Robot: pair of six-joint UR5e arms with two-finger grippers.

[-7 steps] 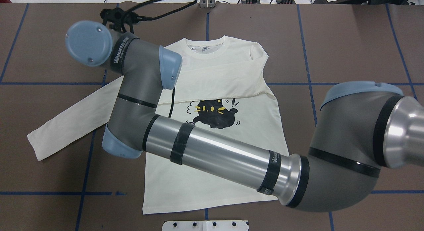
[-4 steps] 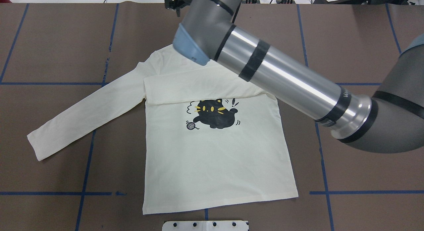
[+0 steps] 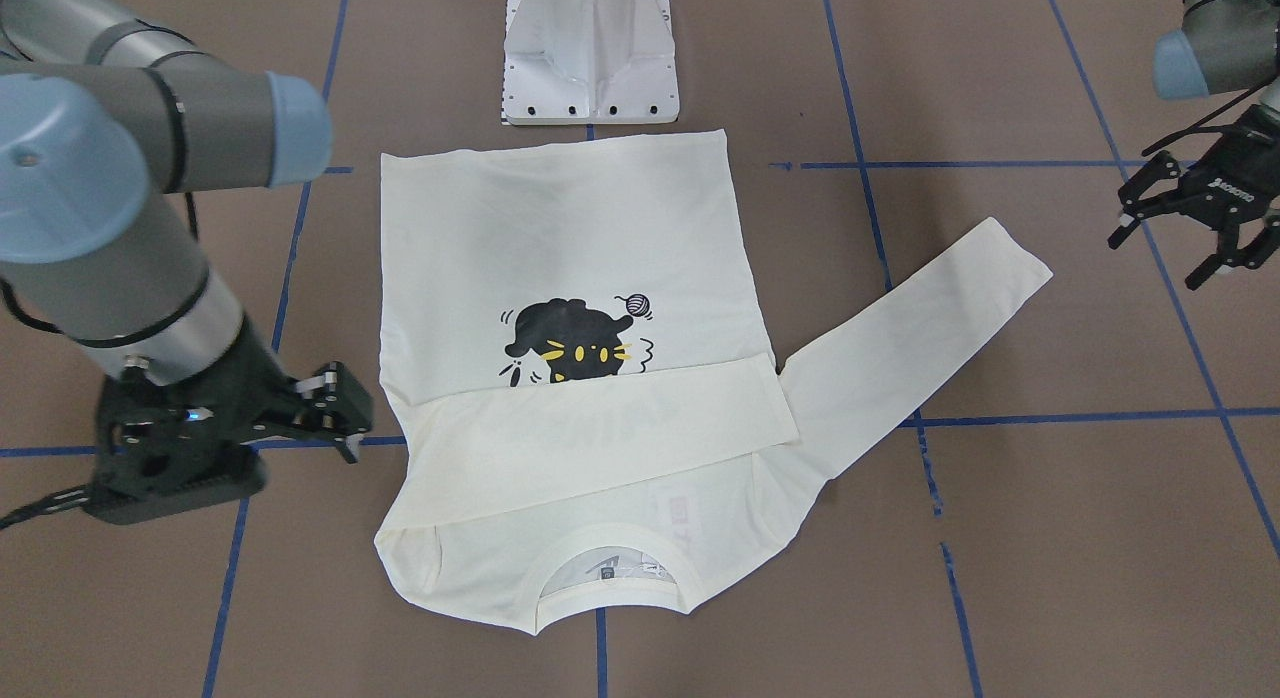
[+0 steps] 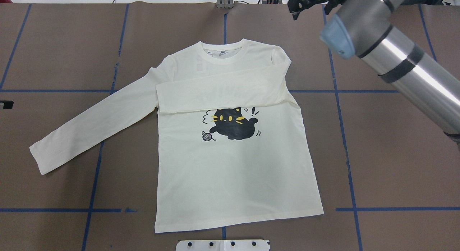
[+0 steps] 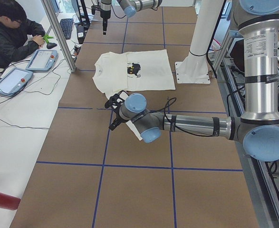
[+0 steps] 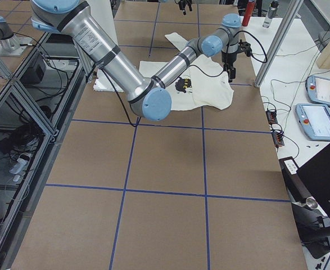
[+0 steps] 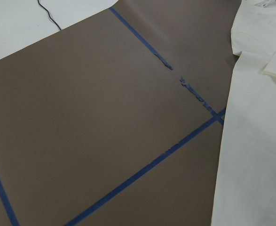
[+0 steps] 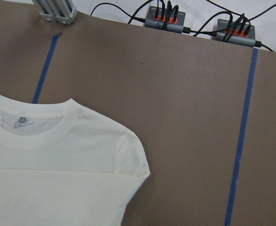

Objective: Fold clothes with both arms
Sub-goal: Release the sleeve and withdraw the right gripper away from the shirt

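The cream-white T-shirt (image 4: 233, 172) lies flat, print side up, with the black cat (image 4: 233, 123) showing; it also shows in the front view (image 3: 560, 228). One sleeve (image 4: 222, 92) is folded across the chest and covers the lettering. The other sleeve (image 4: 90, 128) stretches out to the overhead view's left. My right gripper (image 3: 345, 410) is open and empty, raised beside the shirt's shoulder; overhead it is at the far edge (image 4: 309, 6). My left gripper (image 3: 1160, 258) is open and empty, off beyond the stretched sleeve's cuff (image 3: 1010, 258).
The white pedestal base (image 3: 590, 58) stands right behind the shirt's hem. Blue tape lines (image 4: 97, 172) cross the brown table. Cable hubs (image 8: 166, 19) and an aluminium post (image 4: 224, 1) sit at the far edge. An operator (image 5: 11, 33) sits at a side desk.
My right arm has swung from over the shirt's left side, across the collar, to the far right, uncovering the shirt. The shirt has not moved.
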